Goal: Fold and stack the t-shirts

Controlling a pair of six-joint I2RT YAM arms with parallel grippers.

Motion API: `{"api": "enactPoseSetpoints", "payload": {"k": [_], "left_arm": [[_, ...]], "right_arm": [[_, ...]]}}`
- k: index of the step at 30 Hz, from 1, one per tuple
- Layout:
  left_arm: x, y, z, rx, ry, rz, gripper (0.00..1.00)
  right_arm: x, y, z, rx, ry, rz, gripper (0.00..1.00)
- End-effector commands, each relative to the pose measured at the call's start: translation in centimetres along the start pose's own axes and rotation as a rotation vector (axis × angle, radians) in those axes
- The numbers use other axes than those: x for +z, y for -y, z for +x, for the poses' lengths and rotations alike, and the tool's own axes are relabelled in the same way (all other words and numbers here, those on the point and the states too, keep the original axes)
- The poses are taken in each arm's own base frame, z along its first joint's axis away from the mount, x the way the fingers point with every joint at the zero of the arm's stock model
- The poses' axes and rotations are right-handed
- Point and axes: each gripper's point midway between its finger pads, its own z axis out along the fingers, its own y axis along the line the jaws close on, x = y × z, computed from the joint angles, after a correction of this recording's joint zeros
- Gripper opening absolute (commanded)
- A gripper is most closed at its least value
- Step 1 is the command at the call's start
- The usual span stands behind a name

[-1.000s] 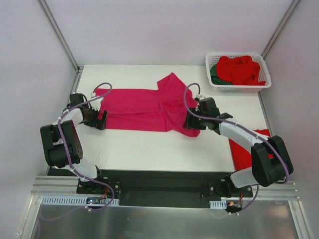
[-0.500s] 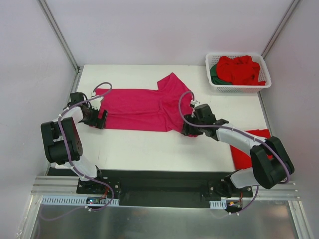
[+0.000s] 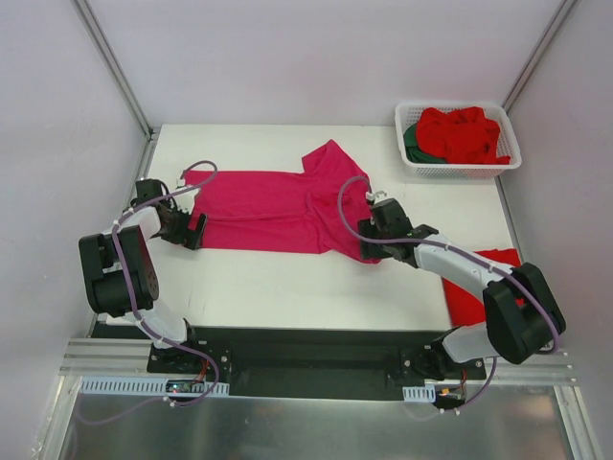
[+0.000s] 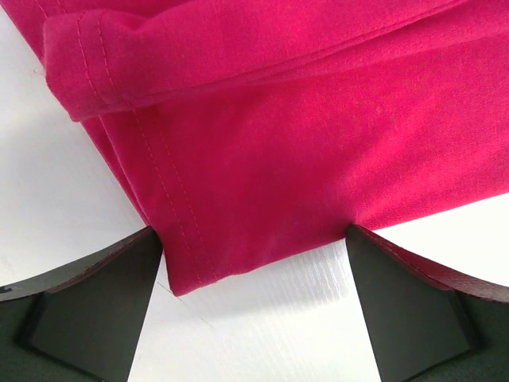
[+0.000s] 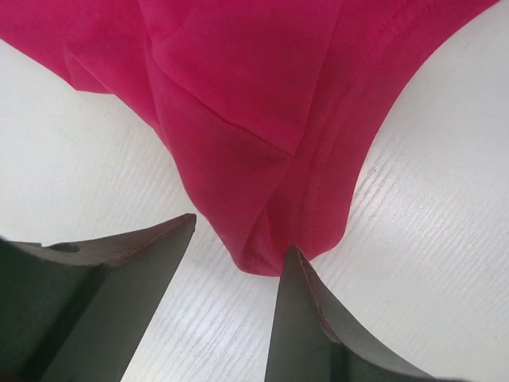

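— 2 grippers are working at the magenta-pink short-sleeved cloth t-shirt (image 3: 268, 206) lying spread on the white table (image 3: 287, 287)?
— Yes. The left gripper (image 3: 189, 230) is staying wide open astride the hem corner. The right gripper (image 3: 374, 235), half-spread, is edging back around the sleeve tip, pinching nothing. Both seem to be lining up a fold.

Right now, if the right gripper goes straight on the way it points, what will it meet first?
The magenta t-shirt: its bunched corner lies between the open fingers of the right gripper, apparently touching one finger.
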Motion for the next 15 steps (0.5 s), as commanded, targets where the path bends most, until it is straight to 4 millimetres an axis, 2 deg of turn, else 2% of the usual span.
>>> {"api": "enactPoseSetpoints", "payload": {"k": [1, 6, 15], "left_arm": [[-0.6, -0.2, 0.4, 0.009, -0.003, -0.015, 0.99], [-0.6, -0.2, 0.6, 0.015, -0.007, -0.018, 0.99], [-0.2, 0.1, 1.6, 0.020, -0.033, -0.010, 0.99]], "right_arm": [[0.7, 0.0, -0.1, -0.027, -0.013, 0.036, 0.53], [1.5, -0.3, 0.5, -0.038, -0.038, 0.031, 0.47], [1.0, 0.0, 0.0, -0.062, -0.029, 0.067, 0.15]]}}
